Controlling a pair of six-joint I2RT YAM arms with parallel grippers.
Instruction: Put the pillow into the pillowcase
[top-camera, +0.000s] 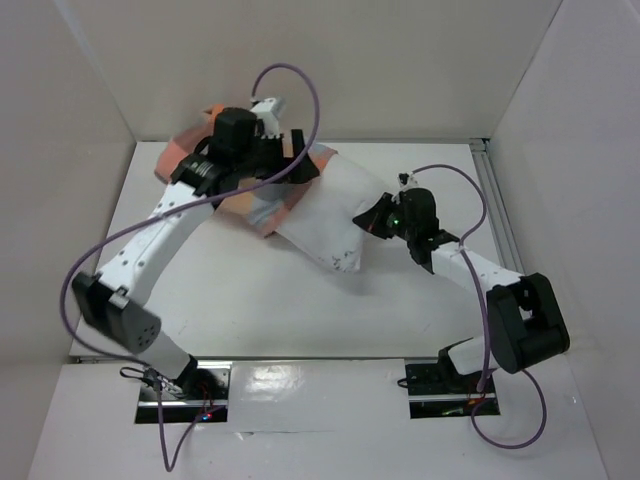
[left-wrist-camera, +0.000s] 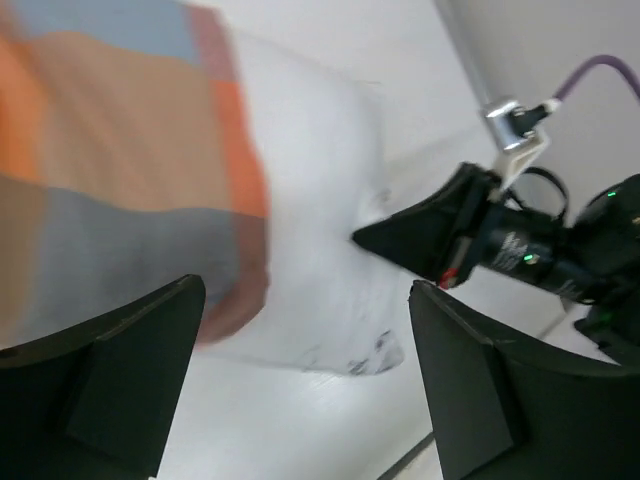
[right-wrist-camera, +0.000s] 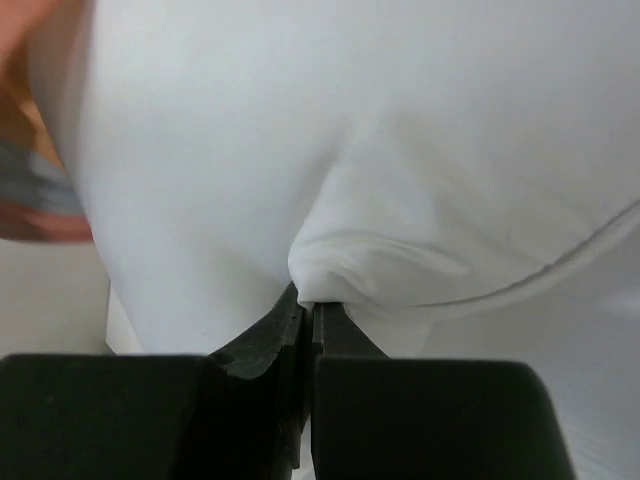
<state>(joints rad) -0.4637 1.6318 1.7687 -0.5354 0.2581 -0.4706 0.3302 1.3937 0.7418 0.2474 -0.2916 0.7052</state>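
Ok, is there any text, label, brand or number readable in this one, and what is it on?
No text can be read in any view.
The dark marks near a corner of the pillow: possibly print, too blurred and small to read.
The pillowcase: coloured checks only, no lettering seen.

- Table: flat, matt white top that fills the floor of the enclosure.
- Back wall: plain off-white panel, upright along the far edge of the table.
- Left wall and right wall: matching plain panels that close in both sides.
- Rail: grey metal profile along the table's right edge, just beside the right wall.
- Near strip: glossy white band showing pale glare; the light elsewhere is soft and even.
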